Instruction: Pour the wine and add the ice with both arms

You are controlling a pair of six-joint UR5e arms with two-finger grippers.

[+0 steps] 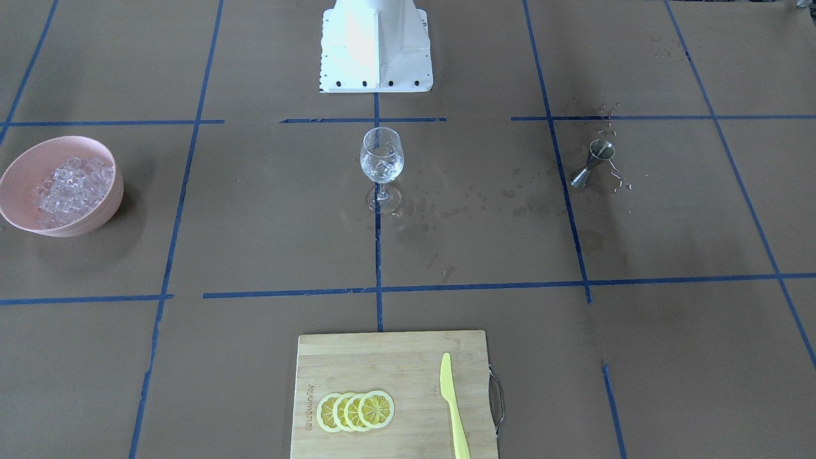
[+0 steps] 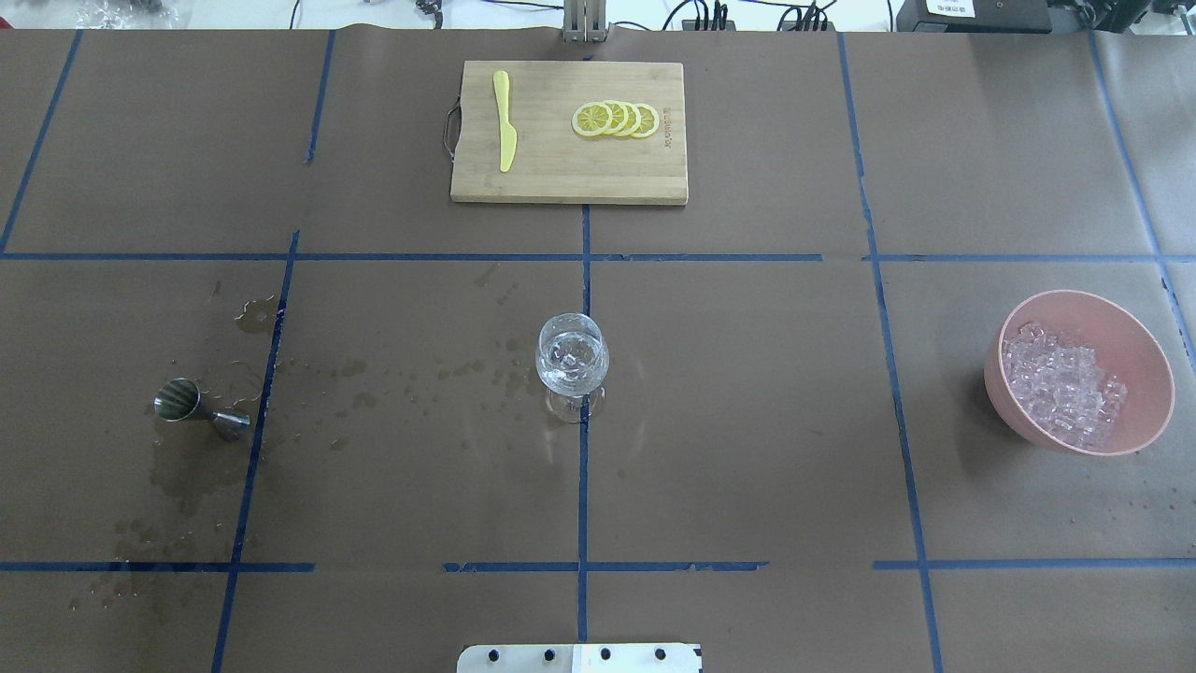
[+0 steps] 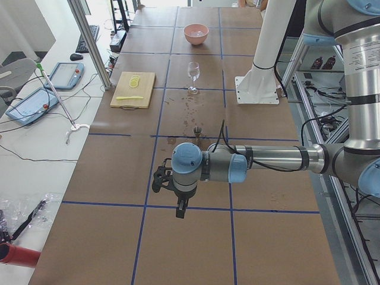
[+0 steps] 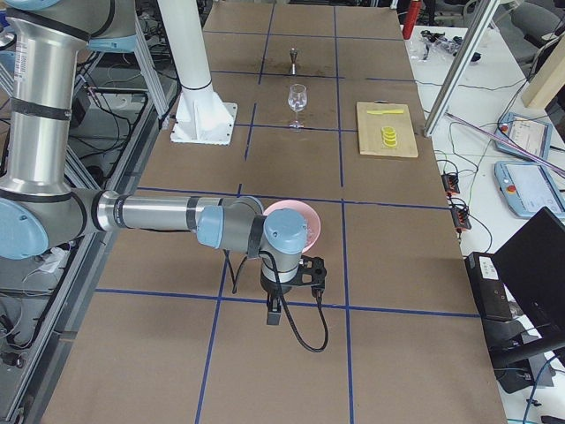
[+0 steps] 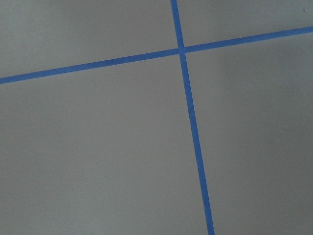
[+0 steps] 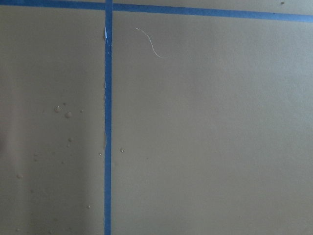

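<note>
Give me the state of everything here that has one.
Bowl, upright, full of ice.
Glass, upright, some ice inside.
Jigger, upright, wet spots around it.
Lemon slices, fanned on the board.
Knife, flat on the board.
Left gripper, jaws unclear.
Right gripper, jaws unclear.

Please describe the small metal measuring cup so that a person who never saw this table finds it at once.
Start at the wine glass in the middle of the brown table. Go toward the robot's left, across the wet spots, just past the blue tape line. There stands the jigger: the only metal thing, silvery and hourglass-shaped, unlike the clear glass and the pink bowl.
</note>
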